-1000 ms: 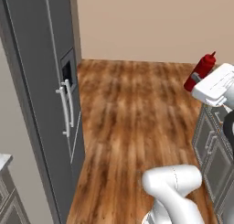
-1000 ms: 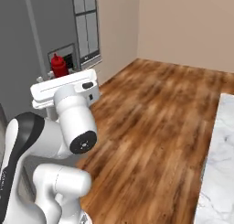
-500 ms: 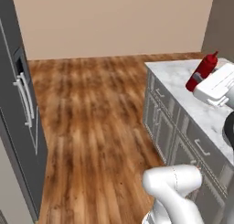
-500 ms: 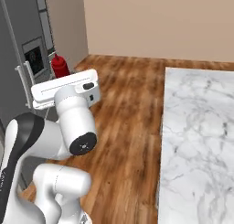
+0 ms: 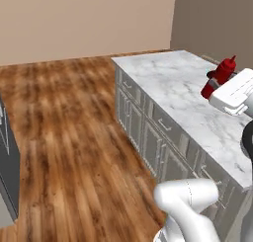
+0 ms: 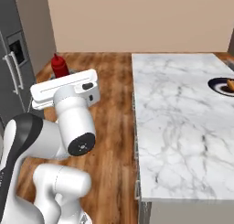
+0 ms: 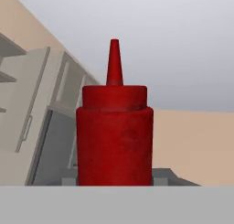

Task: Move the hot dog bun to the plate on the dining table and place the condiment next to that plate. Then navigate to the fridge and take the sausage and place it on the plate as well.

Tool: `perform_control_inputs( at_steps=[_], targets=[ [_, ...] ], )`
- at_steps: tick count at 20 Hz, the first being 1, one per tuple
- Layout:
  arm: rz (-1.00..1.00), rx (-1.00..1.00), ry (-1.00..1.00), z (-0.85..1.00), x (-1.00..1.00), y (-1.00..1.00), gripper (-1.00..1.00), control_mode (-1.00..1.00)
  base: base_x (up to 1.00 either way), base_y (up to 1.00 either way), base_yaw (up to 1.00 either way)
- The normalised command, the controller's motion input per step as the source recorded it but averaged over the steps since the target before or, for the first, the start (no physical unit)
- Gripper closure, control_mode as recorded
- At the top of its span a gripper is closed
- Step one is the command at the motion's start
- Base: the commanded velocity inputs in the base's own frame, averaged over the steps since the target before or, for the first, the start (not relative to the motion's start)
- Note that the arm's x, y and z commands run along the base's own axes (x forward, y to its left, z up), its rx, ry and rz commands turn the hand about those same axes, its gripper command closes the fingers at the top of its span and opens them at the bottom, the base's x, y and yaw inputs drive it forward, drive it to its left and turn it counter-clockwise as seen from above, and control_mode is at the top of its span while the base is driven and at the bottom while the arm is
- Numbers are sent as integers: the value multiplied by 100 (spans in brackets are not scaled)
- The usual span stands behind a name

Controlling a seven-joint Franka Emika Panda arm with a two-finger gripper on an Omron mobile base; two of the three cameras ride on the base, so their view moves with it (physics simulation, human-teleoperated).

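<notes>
The condiment [image 5: 219,78] is a red bottle with a narrow tip, held upright in front of the white hand. My gripper [image 5: 212,89] is shut on its lower body. The right base view shows the condiment [image 6: 58,65] and gripper [image 6: 62,74] over the wood floor, left of the marble top. In the hand view the condiment [image 7: 114,135] stands close up between the fingers of the gripper [image 7: 114,179]. A dark plate [image 6: 220,87] with the orange-tan hot dog bun [image 6: 230,84] on it lies at the far right of a marble top. The grey fridge [image 6: 14,58] stands at the left, doors shut.
A white marble top [image 5: 178,93] with grey drawers and cabinet doors [image 5: 148,132] beneath runs along the right; whether the plate's surface is the dining table I cannot tell. Wood floor [image 5: 69,117] lies open to the left, up to a beige wall. A fridge corner [image 5: 7,172] shows at the left edge.
The whole picture has swung as the base moved: the fridge slid off to the left and the marble top came into view. The condiment stays in the gripper.
</notes>
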Motion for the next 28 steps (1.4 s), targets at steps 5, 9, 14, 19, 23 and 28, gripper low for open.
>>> perform_control_inputs(
  at_steps=[5,9,14,19,23,28],
  targets=[
    [0,0,0,0,0,0,100,100,-85,-94,-24],
    [0,0,0,0,0,0,100,100,14,-100,-7],
    [0,0,0,0,0,0,100,100,62,-100,0],
    [0,0,0,0,0,0,100,100,62,-100,6],
    [0,0,0,0,0,0,100,100,67,-100,13],
    [0,0,0,0,0,0,100,100,52,-100,14]
  ],
)
